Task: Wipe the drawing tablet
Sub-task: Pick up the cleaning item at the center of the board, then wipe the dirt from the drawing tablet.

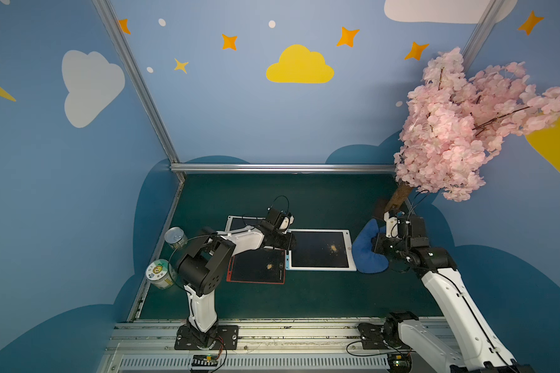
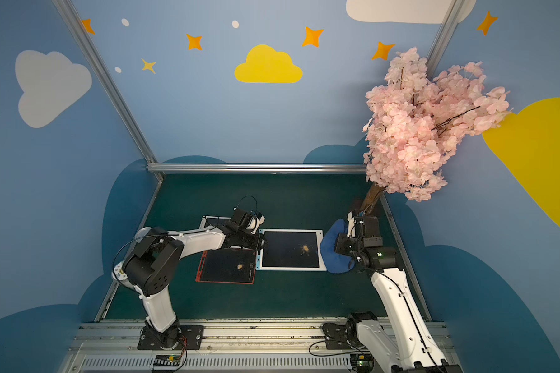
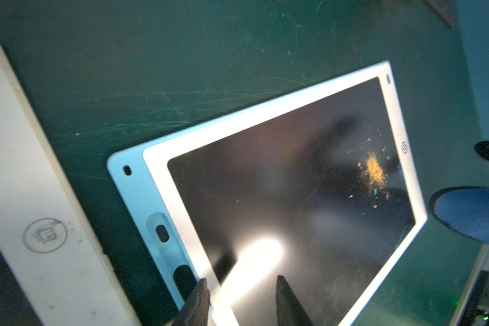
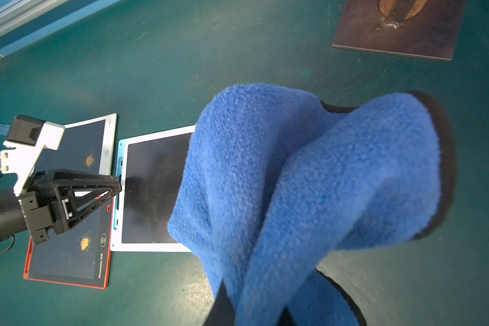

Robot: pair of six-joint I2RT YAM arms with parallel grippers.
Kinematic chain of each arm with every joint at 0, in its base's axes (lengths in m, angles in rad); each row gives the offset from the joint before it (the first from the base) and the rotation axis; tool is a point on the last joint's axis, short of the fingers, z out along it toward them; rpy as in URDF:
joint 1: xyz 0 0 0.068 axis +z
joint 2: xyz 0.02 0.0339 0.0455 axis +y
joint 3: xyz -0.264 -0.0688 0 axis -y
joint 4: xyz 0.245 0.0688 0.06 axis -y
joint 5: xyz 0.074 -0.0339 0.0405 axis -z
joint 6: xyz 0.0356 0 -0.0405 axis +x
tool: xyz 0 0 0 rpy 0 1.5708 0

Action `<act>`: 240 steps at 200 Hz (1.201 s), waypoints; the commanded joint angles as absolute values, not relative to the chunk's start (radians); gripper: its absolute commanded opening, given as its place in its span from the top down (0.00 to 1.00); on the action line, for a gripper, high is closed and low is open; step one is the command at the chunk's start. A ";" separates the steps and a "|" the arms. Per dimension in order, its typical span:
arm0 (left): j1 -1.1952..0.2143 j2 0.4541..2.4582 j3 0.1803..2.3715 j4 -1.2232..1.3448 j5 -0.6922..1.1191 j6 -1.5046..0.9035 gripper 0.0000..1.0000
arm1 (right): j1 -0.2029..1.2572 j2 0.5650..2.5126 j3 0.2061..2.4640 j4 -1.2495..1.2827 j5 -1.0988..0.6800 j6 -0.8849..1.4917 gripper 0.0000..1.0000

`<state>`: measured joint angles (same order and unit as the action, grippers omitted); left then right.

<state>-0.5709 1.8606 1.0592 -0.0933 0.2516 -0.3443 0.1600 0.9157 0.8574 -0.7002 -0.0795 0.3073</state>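
1. Across the top views, a green table mat (image 1: 304, 200) filled the floor of the blue-walled cell.
2. At the mat's 2 o'clock corner stood a pink blossom tree (image 1: 466, 129) on a dark base plate.
3. Near the mat's centre lay the white-framed drawing tablet (image 1: 320, 249), flat, with its dark screen up.
4. At that tablet's 8 o'clock lay a red-framed tablet (image 1: 259, 266), just beside it. A second white tablet (image 1: 240, 221) lay at 10 o'clock, partly hidden by the left arm.
5. At the tablet's 3 o'clock a blue cloth (image 4: 294, 183) hung in folds, just beside the frame's edge.
6. The right gripper (image 1: 376, 244) was clamped on that cloth, its fingers buried in the fabric.
7. The left gripper (image 3: 240, 279) sat over the white-framed tablet's 9 o'clock edge. Its fingers stood apart with nothing between them.
8. Two tins sat at the mat's 9 o'clock edge: an open tin (image 1: 175, 237) and a lidded tin (image 1: 159, 274).
9. A small patch of orange crumbs (image 3: 374, 169) lay on the white-framed tablet's screen, toward its 3 o'clock side.
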 commanded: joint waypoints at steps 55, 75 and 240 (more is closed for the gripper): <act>-0.645 1.835 1.095 -0.214 -0.046 -0.270 0.63 | 0.233 0.911 0.851 -0.698 -0.011 0.299 1.00; -0.650 1.836 1.097 -0.216 -0.074 -0.268 0.63 | 0.245 0.918 0.850 -0.696 -0.007 0.305 1.00; -0.650 1.893 1.147 -0.265 -0.080 -0.253 0.85 | 0.404 0.989 0.964 -0.726 0.107 0.302 1.00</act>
<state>-0.6529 1.8740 1.1316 -0.2401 -0.0856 -0.2607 0.3603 0.9634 0.9028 -0.7193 0.0528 0.3088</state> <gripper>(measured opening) 0.152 0.084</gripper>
